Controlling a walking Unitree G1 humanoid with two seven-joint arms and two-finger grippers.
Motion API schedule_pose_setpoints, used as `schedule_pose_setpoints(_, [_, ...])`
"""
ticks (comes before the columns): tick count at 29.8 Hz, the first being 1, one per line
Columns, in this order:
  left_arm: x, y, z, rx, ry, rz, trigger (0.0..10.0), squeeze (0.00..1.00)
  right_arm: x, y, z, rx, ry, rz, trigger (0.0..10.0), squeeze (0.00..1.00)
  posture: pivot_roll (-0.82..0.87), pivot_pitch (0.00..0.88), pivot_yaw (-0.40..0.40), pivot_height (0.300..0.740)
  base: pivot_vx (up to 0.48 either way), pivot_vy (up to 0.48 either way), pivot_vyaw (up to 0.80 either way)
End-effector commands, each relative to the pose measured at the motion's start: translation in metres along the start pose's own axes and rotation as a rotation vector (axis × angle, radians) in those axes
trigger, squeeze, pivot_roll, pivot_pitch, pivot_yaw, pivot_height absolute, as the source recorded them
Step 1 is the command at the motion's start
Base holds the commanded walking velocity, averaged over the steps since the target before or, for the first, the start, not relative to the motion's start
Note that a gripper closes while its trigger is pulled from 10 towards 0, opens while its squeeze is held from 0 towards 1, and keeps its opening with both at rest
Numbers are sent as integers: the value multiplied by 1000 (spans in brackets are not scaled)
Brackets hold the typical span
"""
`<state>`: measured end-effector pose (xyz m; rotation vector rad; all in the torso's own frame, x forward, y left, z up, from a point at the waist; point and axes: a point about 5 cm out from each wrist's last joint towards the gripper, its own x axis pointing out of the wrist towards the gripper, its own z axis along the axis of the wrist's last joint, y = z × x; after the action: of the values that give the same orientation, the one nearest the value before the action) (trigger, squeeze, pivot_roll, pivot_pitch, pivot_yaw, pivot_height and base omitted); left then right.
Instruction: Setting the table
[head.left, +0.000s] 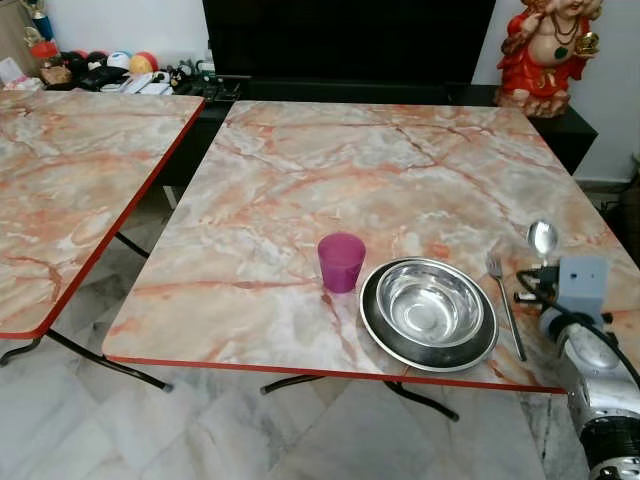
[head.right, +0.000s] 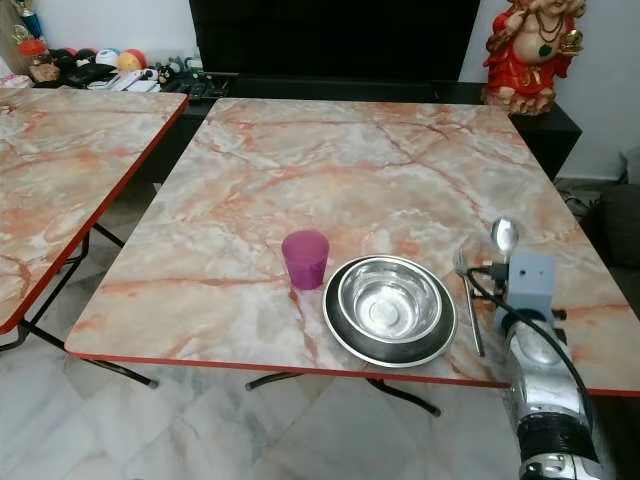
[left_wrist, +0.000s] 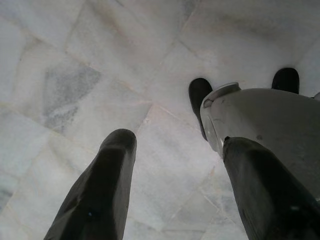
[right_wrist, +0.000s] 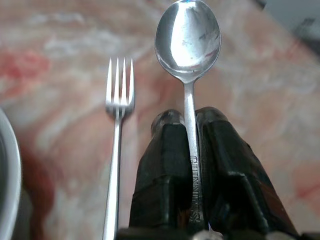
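On the marble table (head.left: 380, 170) a purple cup (head.left: 341, 261) stands left of a steel bowl (head.left: 430, 299) resting in a dark-rimmed plate (head.left: 372, 322). A fork (head.left: 505, 303) lies right of the plate. My right gripper (right_wrist: 190, 120) is shut on the handle of a spoon (right_wrist: 187, 37), whose bowl (head.left: 542, 237) points to the table's far side, just right of the fork (right_wrist: 118, 125). My left gripper (left_wrist: 175, 145) hangs open above the floor.
A second marble table (head.left: 70, 170) stands to the left across a gap. A black cabinet with a red figurine (head.left: 545, 50) and small items (head.left: 110, 68) runs along the back. The table's red front edge (head.left: 300, 370) is near me.
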<state>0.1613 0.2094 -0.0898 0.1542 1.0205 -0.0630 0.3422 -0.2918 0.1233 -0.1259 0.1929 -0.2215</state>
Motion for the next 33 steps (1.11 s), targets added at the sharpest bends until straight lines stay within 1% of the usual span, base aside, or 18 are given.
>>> schedule_pose_setpoints(1, [-1, -2, -7, 13, 30, -13, 10000, 0, 1, -4, 3, 12, -9, 8, 10000, 0, -2, 132, 32, 740, 0, 0, 0])
schedule_pose_setpoints(3, [-1, -2, -6, 16, 29, -15, 10000, 0, 2, -6, 3, -9, 1, 21, 10000, 0, 1, 134, 32, 740, 0, 0, 0])
schedule_pose_setpoints(5, [0, -2, -5, 15, 28, -15, 10000, 0, 3, -7, 4, -8, 0, 19, 10000, 0, 2, 134, 32, 740, 0, 0, 0])
schedule_pose_setpoints(8, [-1, 4, -4, 15, 26, -12, 10000, 0, 4, -9, 4, -13, 7, 25, 10000, 0, 4, 134, 32, 740, 0, 0, 0])
schedule_pose_setpoints(9, [-2, 9, -5, 14, 27, -8, 10000, 0, 4, -10, 3, -19, 21, 38, 10000, 0, 5, 134, 32, 740, 0, 0, 0])
schedule_pose_setpoints(10, [-2, 9, -5, 14, 27, -8, 10000, 0, 4, -10, 3, -19, 21, 38, 10000, 0, 5, 134, 32, 740, 0, 0, 0])
schedule_pose_setpoints(12, [-5, 19, -10, 12, 33, 0, 10000, 0, 5, -10, 3, -23, 29, 57, 10000, 0, 5, 134, 32, 740, 0, 0, 0])
schedule_pose_setpoints(17, [-8, 27, -16, 12, 41, 8, 10000, 0, 6, -8, 2, -36, 33, 88, 10000, 0, 7, 134, 32, 740, 0, 0, 0])
schedule_pose_setpoints(20, [-8, 28, -17, 11, 43, 7, 10000, 0, 6, -7, 2, -39, 41, 98, 10000, 0, 9, 134, 31, 740, 0, 0, 0])
schedule_pose_setpoints(21, [-8, 27, -17, 10, 43, 6, 10000, 0, 6, -7, 1, -40, 44, 96, 10000, 0, 9, 133, 32, 740, 0, 0, 0])
schedule_pose_setpoints(26, [-5, 11, -14, 19, 39, -13, 10000, 0, 7, -7, -1, -45, 57, 96, 10000, 0, 8, 134, 32, 740, 0, 0, 0])
schedule_pose_setpoints(29, [-1, -5, -9, 21, 32, -28, 10000, 0, 6, -5, -6, -42, 72, 108, 10000, 0, 11, 135, 32, 740, 0, 0, 0])
schedule_pose_setpoints(31, [-1, -7, -8, 21, 30, -26, 10000, 0, 6, -4, -7, -43, 75, 109, 10000, 0, 10, 135, 31, 740, 0, 0, 0])
schedule_pose_setpoints(33, [0, -8, -4, 29, 16, 3, 10000, 0, 6, -5, -7, -41, 78, 109, 10000, 0, 9, 135, 31, 740, 0, 0, 0])
